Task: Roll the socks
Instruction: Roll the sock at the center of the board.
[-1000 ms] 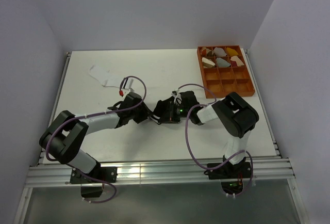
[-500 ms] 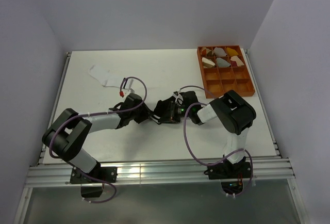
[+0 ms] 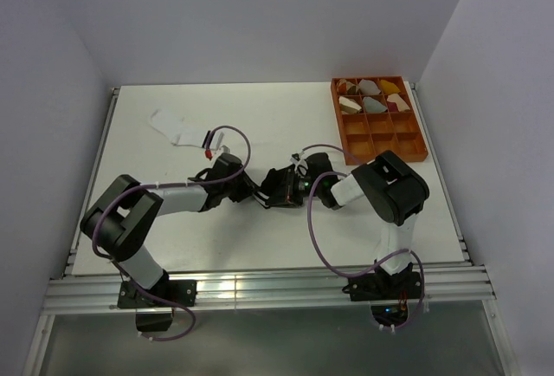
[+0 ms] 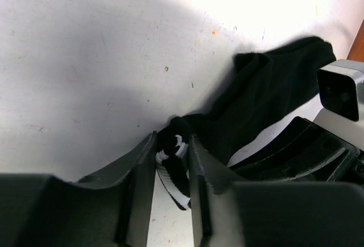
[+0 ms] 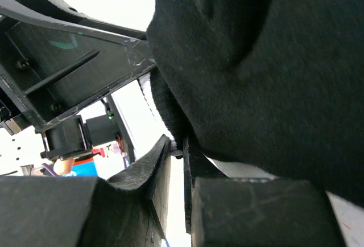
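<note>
**Black sock pinched by both grippers at mid-table**

- Black sock [image 4: 273, 96]: lies on the table [image 3: 286, 116] between the two grippers, body spread flat, white-striped cuff bunched and raised.
- Left gripper [image 4: 172, 147]: fingers clenched on the striped cuff.
- Right gripper [image 5: 177, 150]: fingers nearly together, nipping a fold at the sock's edge; it faces the left gripper, just beside it.
- White sock [image 3: 177, 127]: flat at the far left of the table, well apart from both grippers.
- Tray [image 3: 386, 160]: orange, far right corner; rolled bundles [image 3: 372, 90] in its far compartments.
</note>
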Controlling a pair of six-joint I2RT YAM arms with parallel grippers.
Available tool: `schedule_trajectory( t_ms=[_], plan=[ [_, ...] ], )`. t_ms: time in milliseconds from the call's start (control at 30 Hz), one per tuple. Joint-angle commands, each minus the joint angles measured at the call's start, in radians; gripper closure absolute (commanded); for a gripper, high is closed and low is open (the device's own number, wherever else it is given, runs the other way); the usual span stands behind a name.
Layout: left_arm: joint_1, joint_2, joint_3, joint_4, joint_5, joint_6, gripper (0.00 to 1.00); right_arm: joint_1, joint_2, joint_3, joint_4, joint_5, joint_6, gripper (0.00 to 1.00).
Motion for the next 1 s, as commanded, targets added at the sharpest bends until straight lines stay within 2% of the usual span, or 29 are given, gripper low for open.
schedule_trajectory(
  t_ms=[0,133,233,333,367,500,633,800,967],
  plan=[
    [0.001,0.047,0.010,-0.083,0.002,0.036,0.70,-0.004,0.018,0.004,-0.117,0.075,-0.037,1.00],
    [0.001,0.045,0.017,-0.106,-0.008,0.042,0.81,-0.001,-0.009,0.022,-0.160,0.097,-0.086,0.99],
    [0.001,0.039,0.033,-0.133,-0.024,0.056,0.92,0.003,-0.066,0.050,-0.236,0.136,-0.169,0.92],
    [0.001,0.032,0.048,-0.150,-0.038,0.074,0.98,0.025,-0.155,0.088,-0.342,0.216,-0.279,0.79],
    [0.001,0.033,0.053,-0.165,-0.045,0.077,1.00,0.036,-0.182,0.117,-0.379,0.250,-0.310,0.72],
    [-0.002,0.042,0.088,-0.217,-0.051,0.103,1.00,0.119,-0.300,0.178,-0.537,0.423,-0.514,0.56],
    [-0.003,0.050,0.114,-0.244,-0.053,0.136,1.00,0.228,-0.371,0.205,-0.586,0.641,-0.656,0.42],
    [-0.008,0.059,0.139,-0.261,-0.044,0.160,1.00,0.315,-0.371,0.189,-0.534,0.788,-0.808,0.39],
    [-0.008,0.064,0.148,-0.268,-0.028,0.171,1.00,0.375,-0.336,0.156,-0.458,0.865,-0.890,0.40]
  ],
)
